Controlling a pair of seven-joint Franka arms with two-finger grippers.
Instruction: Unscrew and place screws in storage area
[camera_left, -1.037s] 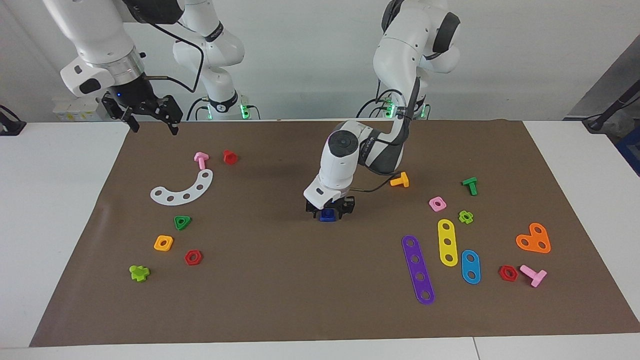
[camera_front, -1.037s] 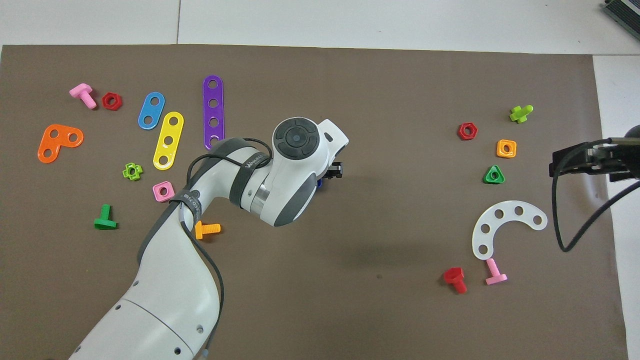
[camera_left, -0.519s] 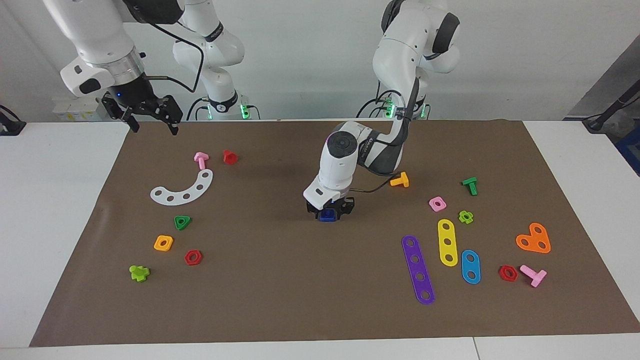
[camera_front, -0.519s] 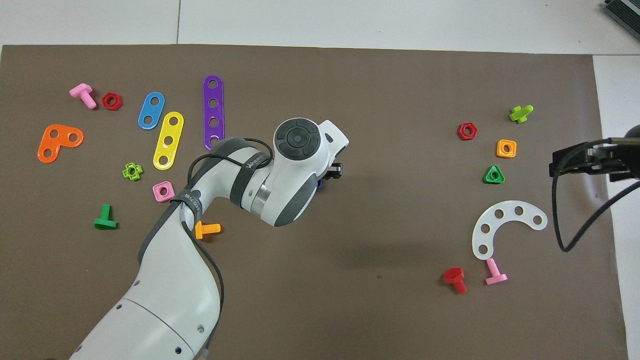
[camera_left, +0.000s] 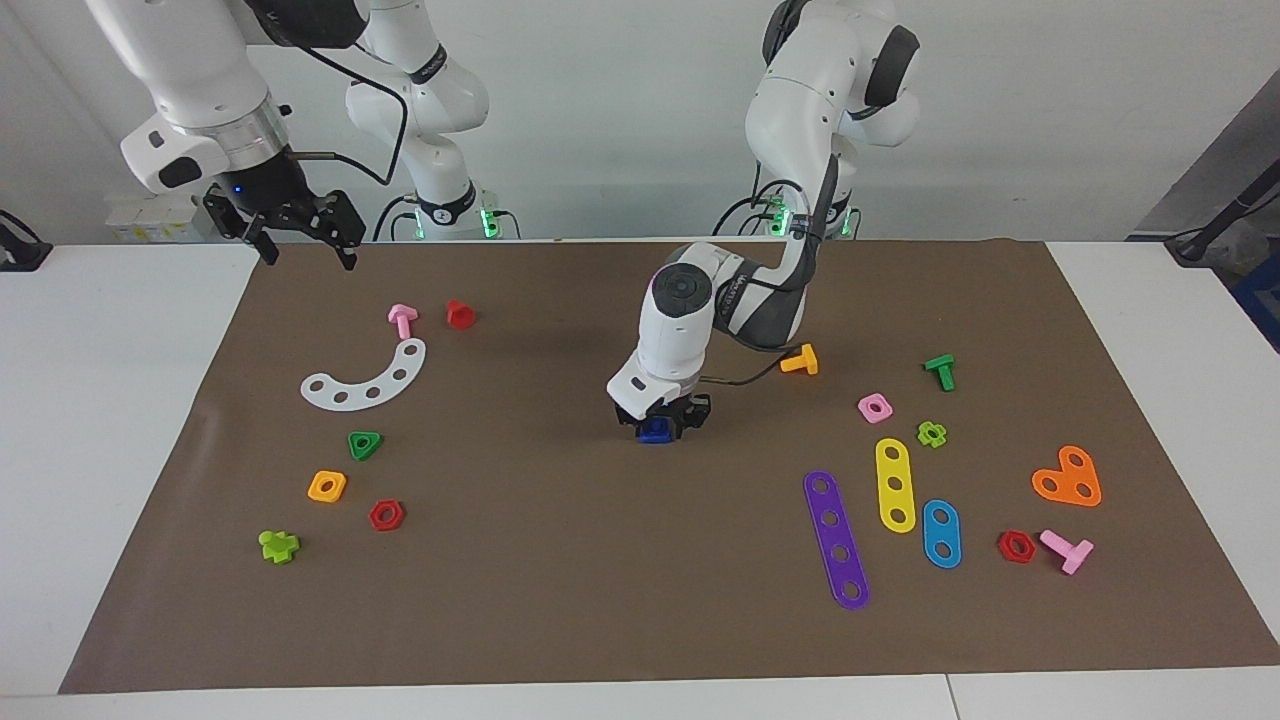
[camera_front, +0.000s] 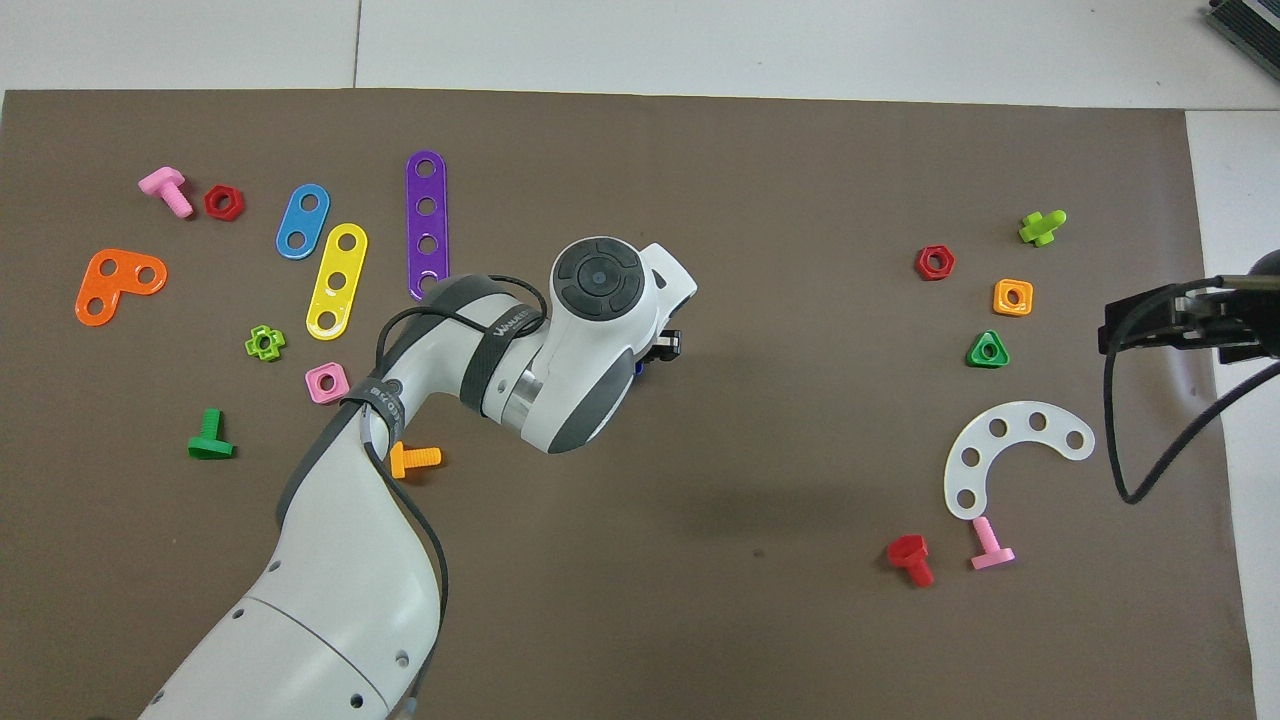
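A small dark-blue screw (camera_left: 656, 431) stands on the brown mat (camera_left: 560, 560) near its middle. My left gripper (camera_left: 660, 428) points straight down over it, fingers still apart and closing around it. In the overhead view the left wrist covers the gripper, and only a sliver of the blue screw (camera_front: 638, 366) shows. My right gripper (camera_left: 308, 258) hangs open and empty above the mat's edge at the right arm's end; the overhead view shows the right gripper (camera_front: 1108, 325) beside a green triangular nut (camera_front: 987, 350). A storage area is out of view.
Toward the left arm's end lie an orange bolt (camera_left: 800, 360), a pink nut (camera_left: 875, 407), a green bolt (camera_left: 940, 371) and coloured strips (camera_left: 836, 538). Toward the right arm's end lie a white curved strip (camera_left: 368, 378), a pink bolt (camera_left: 402, 319), a red bolt (camera_left: 459, 313) and several nuts.
The left gripper has narrowed around the blue screw while staying in place. The right arm has not moved.
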